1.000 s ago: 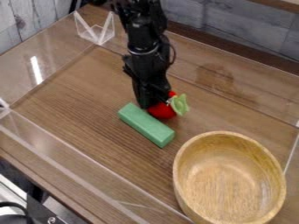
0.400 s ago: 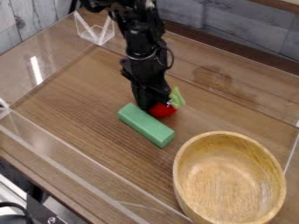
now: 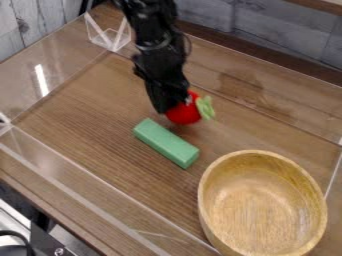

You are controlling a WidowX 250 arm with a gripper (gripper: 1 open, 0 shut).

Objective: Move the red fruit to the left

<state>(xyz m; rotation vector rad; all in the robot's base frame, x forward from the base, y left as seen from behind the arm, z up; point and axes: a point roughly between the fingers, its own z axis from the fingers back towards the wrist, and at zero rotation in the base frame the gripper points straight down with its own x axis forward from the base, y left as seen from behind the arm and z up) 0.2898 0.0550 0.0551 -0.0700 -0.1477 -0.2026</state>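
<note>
The red fruit (image 3: pixel 189 110) is small, round and bright red with a green leaf (image 3: pixel 209 107) on its right side. It hangs above the wooden tabletop, clear of the surface. My gripper (image 3: pixel 170 103) comes down from the upper left and is shut on the fruit's left part. The black fingers hide some of the fruit. A flat green rectangular block (image 3: pixel 167 142) lies on the table just below and left of the fruit, apart from it.
A large wooden bowl (image 3: pixel 263 205) stands at the lower right. Clear plastic walls (image 3: pixel 54 160) ring the wooden table (image 3: pixel 94 110). A clear folded stand (image 3: pixel 107 35) sits at the back left.
The gripper has risen and shifted slightly up and left, carrying the red fruit off the table and away from the green block. The block and bowl have stayed put.
</note>
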